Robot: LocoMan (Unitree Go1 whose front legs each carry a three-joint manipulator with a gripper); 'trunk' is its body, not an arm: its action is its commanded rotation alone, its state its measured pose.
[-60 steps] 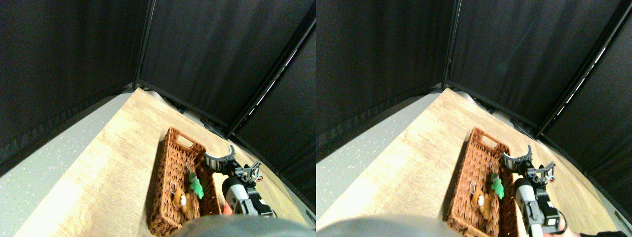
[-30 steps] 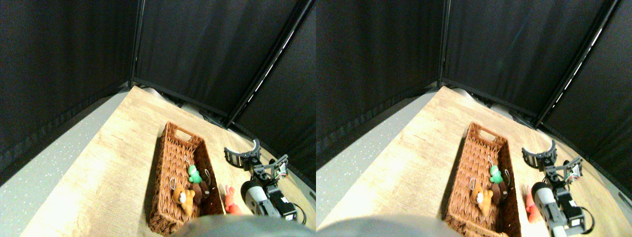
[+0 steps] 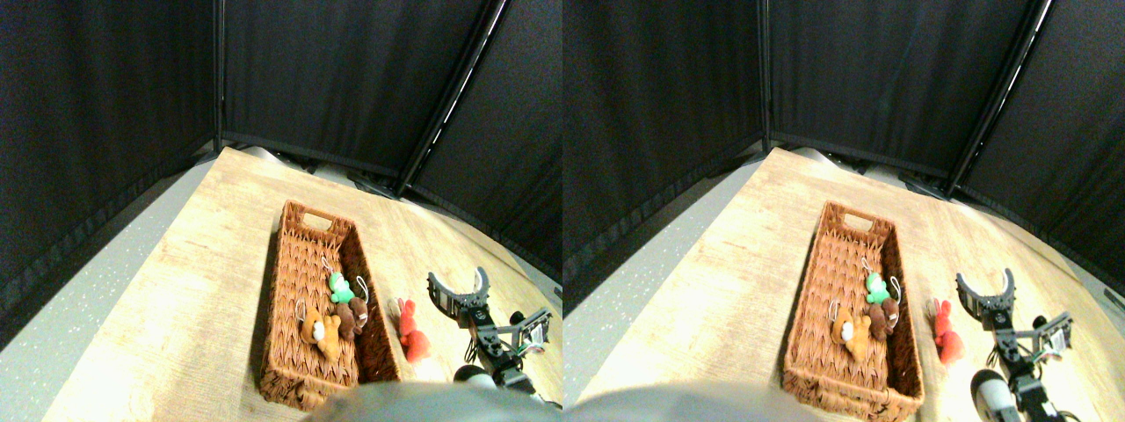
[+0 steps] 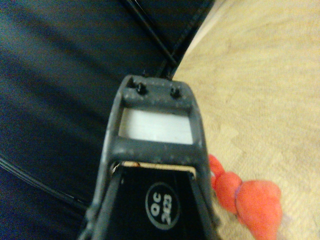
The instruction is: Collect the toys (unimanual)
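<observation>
Bright light is washing out the pale wooden surface near the lower left, while the dark curtains are bowing at the edges. The wrist view is blurring softly throughout.

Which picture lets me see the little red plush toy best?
The stereo pair view: the little red plush toy shows whole, lying on the wooden table beside the brown wicker basket. The wrist view shows it blurred at the edge.

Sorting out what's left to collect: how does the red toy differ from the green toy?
The red toy lies on the wooden table, just outside the basket's right wall; the green toy lies inside the basket. The red toy lies alone; the green toy lies against a dark brown toy. Colours differ, red against green. Both are small plush animals, neither held by the right gripper.
</observation>
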